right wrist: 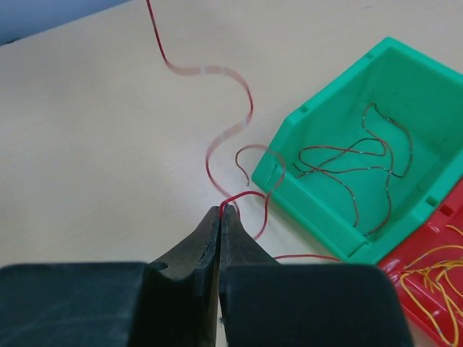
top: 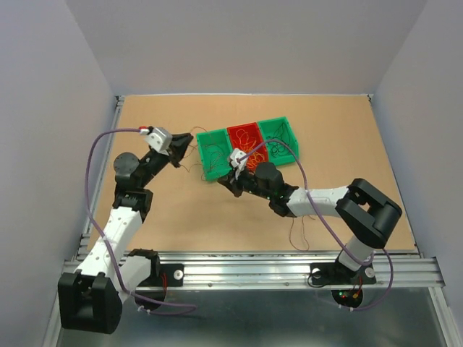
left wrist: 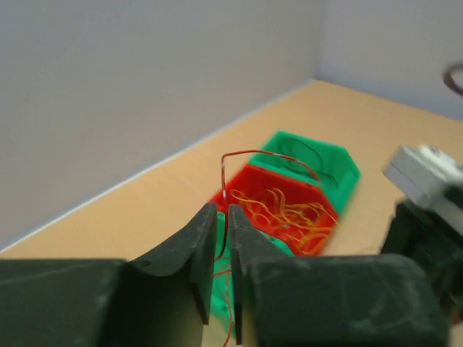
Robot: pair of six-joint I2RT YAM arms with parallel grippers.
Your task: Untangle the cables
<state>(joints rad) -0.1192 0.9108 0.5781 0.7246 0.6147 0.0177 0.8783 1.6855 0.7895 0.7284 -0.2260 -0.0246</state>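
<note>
Only my right gripper holds thin red cable. My left gripper (top: pixel 187 144) (left wrist: pixel 223 210) is slightly open around a red cable (left wrist: pixel 268 152) that arches up over the bins. My right gripper (top: pixel 223 182) (right wrist: pixel 221 210) is shut on a looped red cable (right wrist: pixel 249 192) just above the table, in front of the left green bin (top: pixel 211 172) (right wrist: pixel 325 217). That bin holds red cables (right wrist: pixel 362 155). The red bin (top: pixel 242 130) (left wrist: pixel 239 181) holds orange-yellow cables (left wrist: pixel 289 213) (right wrist: pixel 434 278).
A second green bin (top: pixel 286 123) with dark strands stands right of the red bin. A loose dark strand (top: pixel 296 235) lies on the table near the right arm. Grey walls close the table's sides and back; a metal rail (top: pixel 253 264) runs along the near edge.
</note>
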